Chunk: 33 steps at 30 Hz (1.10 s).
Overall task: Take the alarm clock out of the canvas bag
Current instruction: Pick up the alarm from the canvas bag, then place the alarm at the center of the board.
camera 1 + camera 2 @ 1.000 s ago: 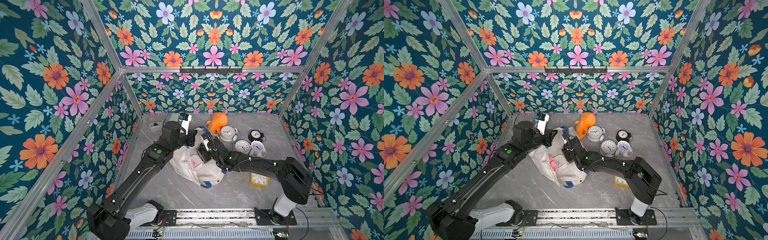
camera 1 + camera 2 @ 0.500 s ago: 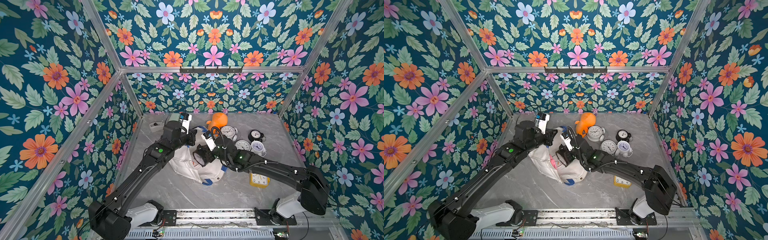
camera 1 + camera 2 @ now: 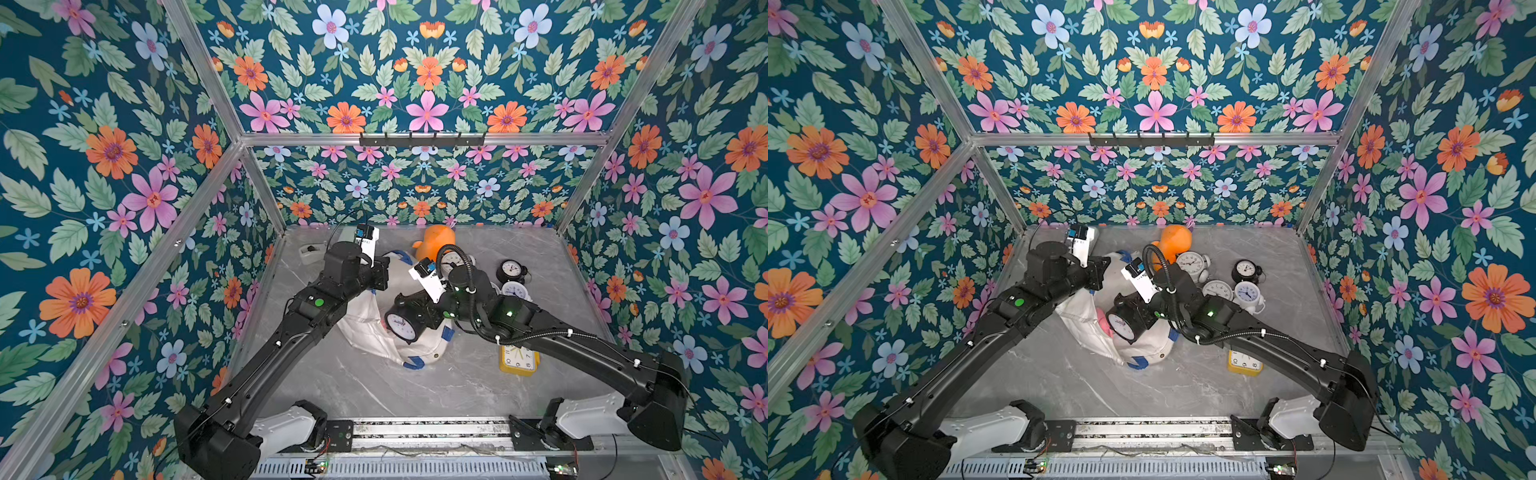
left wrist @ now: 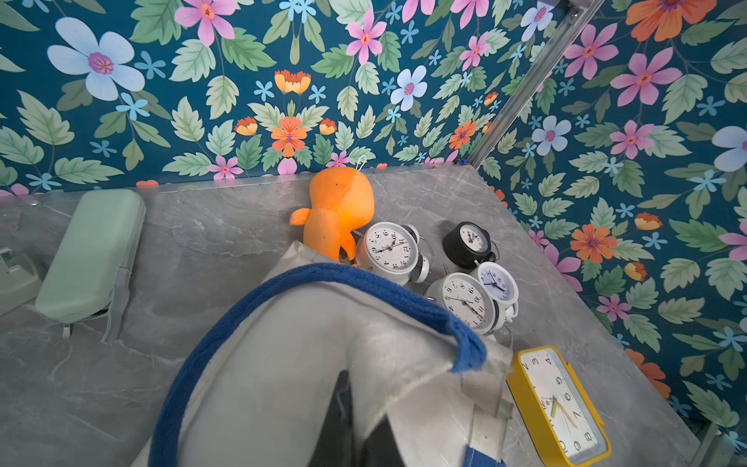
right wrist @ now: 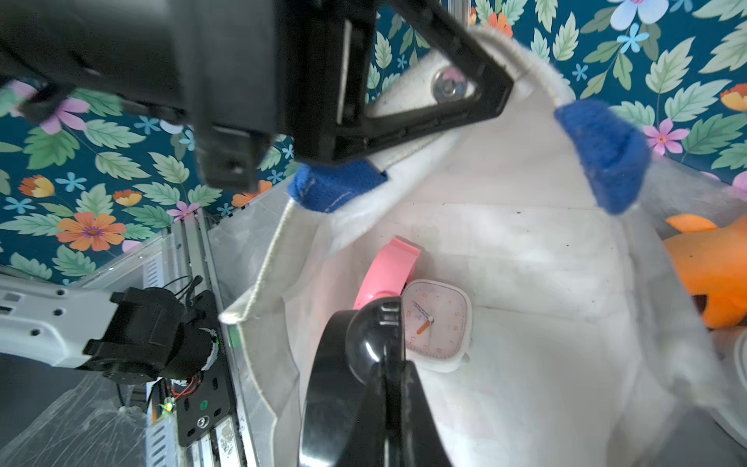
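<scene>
Black alarm clock has risen above canvas bag, masking right gripper's jaws.

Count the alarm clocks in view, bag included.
7. Near the orange toy: large white clock, small black clock, second white clock, small white clock. Yellow clock nearer front. Right gripper holds the other black clock. Square clock inside canvas bag; pink item there unclear.

Lab cell: aluminium frame, floral walls
</scene>
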Tool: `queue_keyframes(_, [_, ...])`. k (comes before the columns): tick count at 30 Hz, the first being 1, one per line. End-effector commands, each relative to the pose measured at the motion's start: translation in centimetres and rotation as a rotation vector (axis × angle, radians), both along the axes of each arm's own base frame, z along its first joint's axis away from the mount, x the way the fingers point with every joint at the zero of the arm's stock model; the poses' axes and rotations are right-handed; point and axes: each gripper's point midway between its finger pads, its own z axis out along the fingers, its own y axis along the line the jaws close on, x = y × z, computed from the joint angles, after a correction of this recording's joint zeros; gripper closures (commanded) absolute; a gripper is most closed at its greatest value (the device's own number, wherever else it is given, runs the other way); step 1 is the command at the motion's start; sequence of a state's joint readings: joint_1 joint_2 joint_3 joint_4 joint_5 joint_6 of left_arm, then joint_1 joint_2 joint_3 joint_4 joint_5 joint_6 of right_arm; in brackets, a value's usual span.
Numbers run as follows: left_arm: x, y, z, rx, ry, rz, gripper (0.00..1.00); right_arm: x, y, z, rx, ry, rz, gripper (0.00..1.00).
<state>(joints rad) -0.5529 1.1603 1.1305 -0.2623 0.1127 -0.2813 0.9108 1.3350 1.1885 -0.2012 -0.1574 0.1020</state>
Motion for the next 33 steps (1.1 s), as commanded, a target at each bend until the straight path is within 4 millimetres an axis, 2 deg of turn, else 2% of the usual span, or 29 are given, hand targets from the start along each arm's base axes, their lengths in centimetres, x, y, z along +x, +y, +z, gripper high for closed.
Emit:
queue_keyframes(1, [0.5, 0.3, 2.3, -0.026, -0.07, 0.027, 1.0, -1.1, -0.6, 1.5, 0.011, -0.014, 0.031, 1.0])
queue_keyframes(9, [0.5, 1.1, 2.6, -0.013, -0.082, 0.061, 1.0, -2.5, -3.3, 5.4, 0.129, 0.022, 0.04, 1.0])
queue_keyframes(16, [0.4, 1.7, 2.8, -0.002, -0.091, 0.086, 1.0, -2.2, -6.3, 6.7, 0.155, 0.042, -0.021, 1.0])
queue_keyframes(26, [0.5, 1.8, 2.3, 0.006, -0.083, 0.088, 1.0, -1.0, -11.5, 5.5, 0.101, 0.126, -0.193, 1.0])
queue_keyframes(33, [0.6, 1.7, 2.2, 0.007, -0.081, 0.084, 1.0, -0.3, -16.1, 3.5, -0.033, 0.067, -0.373, 1.0])
